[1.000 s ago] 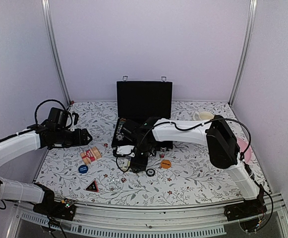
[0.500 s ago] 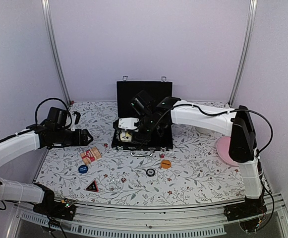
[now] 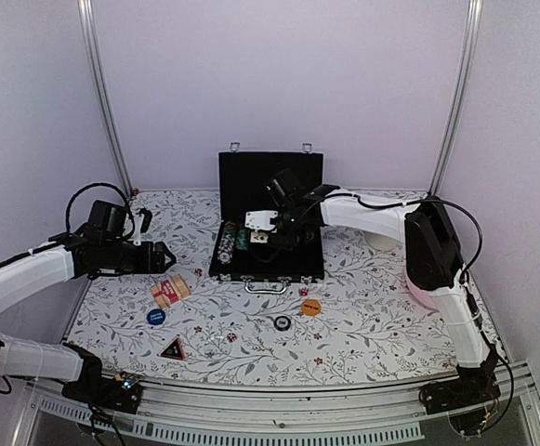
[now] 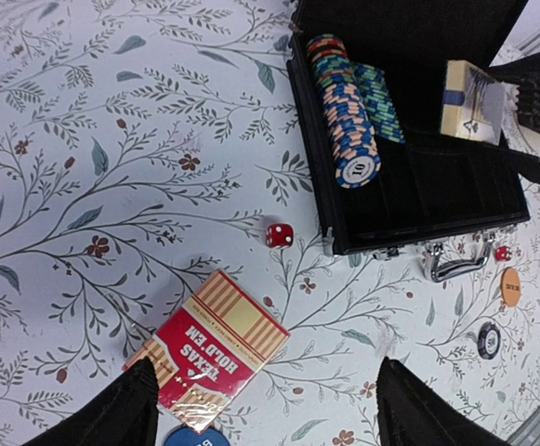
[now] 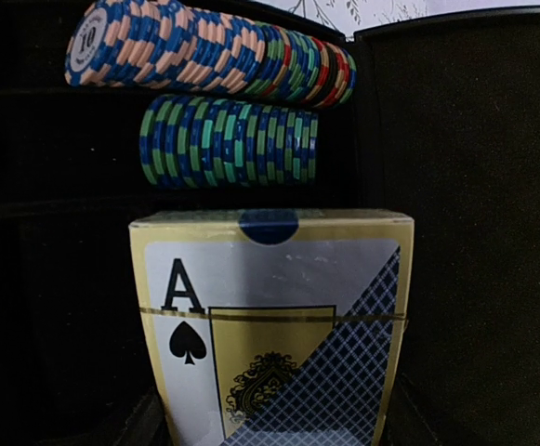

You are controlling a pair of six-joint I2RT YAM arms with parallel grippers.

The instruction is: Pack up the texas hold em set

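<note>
The black briefcase (image 3: 293,265) lies open mid-table, lid (image 3: 270,181) upright. Two rows of striped poker chips (image 5: 214,51) lie in its left side (image 4: 344,111). My right gripper (image 3: 262,229) hangs over the case interior, shut on a gold ace-of-spades card deck (image 5: 274,325), which also shows in the left wrist view (image 4: 474,88). My left gripper (image 4: 265,413) stands open above the table left of the case. A red Texas Hold'em card deck (image 4: 209,348) lies by its left finger. Loose on the table: a red die (image 4: 279,235), blue button (image 3: 156,316), triangle token (image 3: 173,349), orange button (image 3: 311,307), single chip (image 3: 282,322).
A second red die (image 4: 502,253) lies by the case's silver handle (image 4: 455,265). A cream mug (image 3: 381,219) and a pink plate (image 3: 416,290) sit at the right, partly behind my right arm. Frame posts rise at the back corners.
My right arm has lifted the gold deck from the table in front of the case, up and back over the case interior. The left arm has not moved.
</note>
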